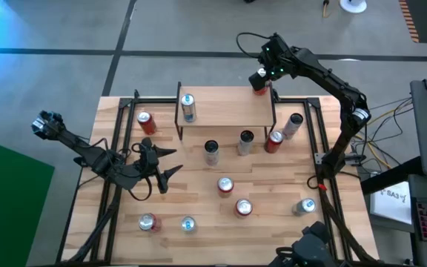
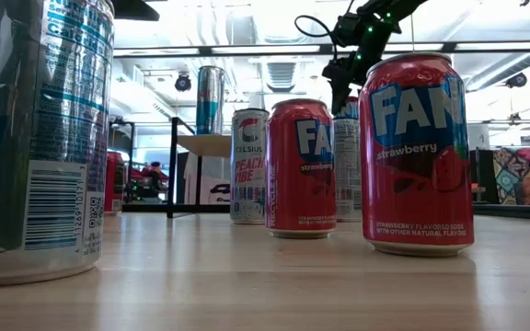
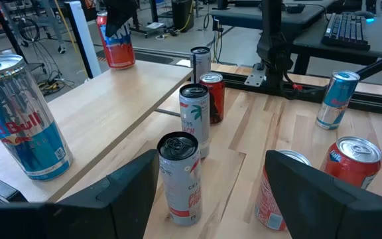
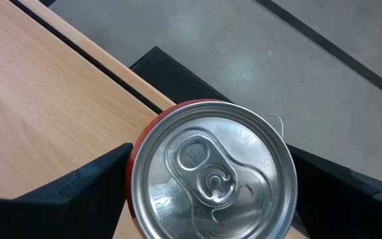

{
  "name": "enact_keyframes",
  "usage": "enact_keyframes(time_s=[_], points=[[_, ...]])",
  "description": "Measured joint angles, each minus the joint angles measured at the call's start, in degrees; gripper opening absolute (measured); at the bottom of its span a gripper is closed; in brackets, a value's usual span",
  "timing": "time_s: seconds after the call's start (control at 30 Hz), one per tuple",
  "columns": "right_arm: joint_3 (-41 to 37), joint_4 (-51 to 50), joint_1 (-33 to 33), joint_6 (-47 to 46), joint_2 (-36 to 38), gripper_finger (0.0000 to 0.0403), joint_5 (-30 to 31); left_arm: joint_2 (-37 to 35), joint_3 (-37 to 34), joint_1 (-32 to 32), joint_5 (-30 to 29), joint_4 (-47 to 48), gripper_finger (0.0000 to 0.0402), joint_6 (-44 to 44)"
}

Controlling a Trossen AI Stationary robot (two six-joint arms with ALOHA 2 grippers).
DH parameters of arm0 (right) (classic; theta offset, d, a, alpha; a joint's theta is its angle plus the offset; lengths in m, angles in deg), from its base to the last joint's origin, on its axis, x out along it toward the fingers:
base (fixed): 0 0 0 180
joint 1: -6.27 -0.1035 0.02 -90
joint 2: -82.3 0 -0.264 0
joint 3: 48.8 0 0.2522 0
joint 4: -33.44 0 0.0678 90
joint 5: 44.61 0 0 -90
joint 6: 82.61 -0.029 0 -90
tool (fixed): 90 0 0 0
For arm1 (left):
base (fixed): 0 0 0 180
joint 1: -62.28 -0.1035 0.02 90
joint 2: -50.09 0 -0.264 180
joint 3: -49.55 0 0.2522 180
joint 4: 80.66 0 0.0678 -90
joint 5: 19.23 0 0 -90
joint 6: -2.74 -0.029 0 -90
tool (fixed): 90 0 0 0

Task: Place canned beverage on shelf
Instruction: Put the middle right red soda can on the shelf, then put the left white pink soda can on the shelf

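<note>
The shelf [image 1: 228, 111] stands at the table's far middle, and its light plank top [image 3: 105, 99] also shows in the left wrist view. A blue can [image 1: 188, 107] stands on its left end. A red can [image 1: 260, 87] stands upright on its far right corner. My right gripper [image 1: 262, 76] hangs over that can, slanting down, with one finger on either side of the can's silver top [image 4: 211, 176]. My left gripper [image 1: 165, 162] waits open above the table's left part, with nothing between its fingers [image 3: 224, 199]. My right gripper's fingers [image 4: 91, 179] stand close beside the red can's upper wall [image 4: 132, 166], one on each side, coming from above and slanting down. Whether they touch the wall, I cannot tell. The can stands upright with its base on the shelf top [image 4: 38, 86].
Several loose cans stand on the slatted tabletop: three in front of the shelf [image 1: 246, 142], one to its left [image 1: 147, 122], more toward the near edge [image 1: 243, 208]. One can [image 1: 293, 124] stands at the right. Black frame rails [image 1: 319, 141] run along both sides.
</note>
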Motion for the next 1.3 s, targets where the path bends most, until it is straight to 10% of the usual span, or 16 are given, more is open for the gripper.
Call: enact_keyframes(time_s=[1.3], points=[[0.0,2.7,-2.1,-4.0,13.0,0.0354,0.0,0.0,-0.7,-0.2,-0.1,-0.3,0.0261,0.7]])
